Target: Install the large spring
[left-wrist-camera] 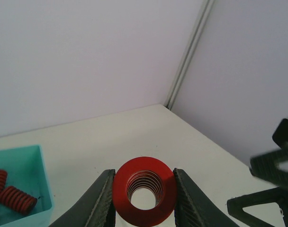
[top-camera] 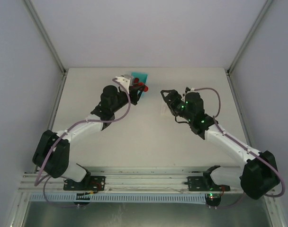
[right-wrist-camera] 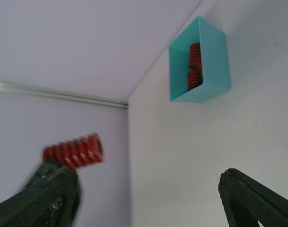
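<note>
The left end effector is clenching the large red coil spring by its sides, holding it above the white bench just beside the open teal plastic bin, where spare red springs are lying. The right end effector is gaping, released, grasping nothing, and is pointing toward the bin from farther off. A handover is probably coming: the right jaws should be closing squarely on the coil's free end before the left one is letting go.
</note>
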### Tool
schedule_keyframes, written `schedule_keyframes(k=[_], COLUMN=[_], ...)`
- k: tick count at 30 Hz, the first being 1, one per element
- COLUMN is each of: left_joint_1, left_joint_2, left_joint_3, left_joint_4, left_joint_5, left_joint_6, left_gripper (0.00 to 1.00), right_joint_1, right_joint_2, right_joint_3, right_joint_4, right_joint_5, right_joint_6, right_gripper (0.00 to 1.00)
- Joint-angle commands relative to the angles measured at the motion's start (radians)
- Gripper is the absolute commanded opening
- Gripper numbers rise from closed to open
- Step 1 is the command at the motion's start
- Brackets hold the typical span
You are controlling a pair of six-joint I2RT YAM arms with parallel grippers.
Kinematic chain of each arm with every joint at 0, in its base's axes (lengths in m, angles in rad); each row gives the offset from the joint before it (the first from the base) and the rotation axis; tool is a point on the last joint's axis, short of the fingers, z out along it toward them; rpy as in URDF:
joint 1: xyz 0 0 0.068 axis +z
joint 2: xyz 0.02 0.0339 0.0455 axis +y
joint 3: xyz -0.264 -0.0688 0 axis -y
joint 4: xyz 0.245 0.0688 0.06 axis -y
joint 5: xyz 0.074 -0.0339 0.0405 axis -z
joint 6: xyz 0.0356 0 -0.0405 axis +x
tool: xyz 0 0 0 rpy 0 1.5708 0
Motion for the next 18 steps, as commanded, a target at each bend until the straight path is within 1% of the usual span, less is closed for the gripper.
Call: schedule_keyframes(k=[1, 4, 10, 15, 18], left_joint_1=[-0.030, -0.047, -0.069, -0.081, -0.095], left_joint_2=[-0.011, -0.006, 0.005, 0.021, 0.028], left_joint_3=[-0.024, -0.037, -0.073, -0.073, -0.083], left_joint_4=[0.137, 0.159, 0.243, 0.293, 0.324], left_joint_5=[-0.027, -0.027, -0.049, -0.045, -0.028], left_joint_6=[0.103, 0.154, 0.206, 0.219, 0.249], left_gripper=[0.00, 0.00, 0.00, 0.00, 0.00], right_joint_1=[0.025, 0.035, 0.072, 0.101, 0.105], right_joint_2=[0.006, 0.042, 0.115, 0.173, 0.199], right_joint_3=[-0.005, 0.045, 0.049, 0.055, 0.074], right_joint_4=[0.181, 0.166, 0.269, 0.395, 0.451], right_joint_5=[0.044, 0.048, 0.073, 0.116, 0.128], right_joint_6=[0.342, 0.365, 0.498, 0.582, 0.602], right_gripper=[0.83, 0.82, 0.82, 0.76, 0.76])
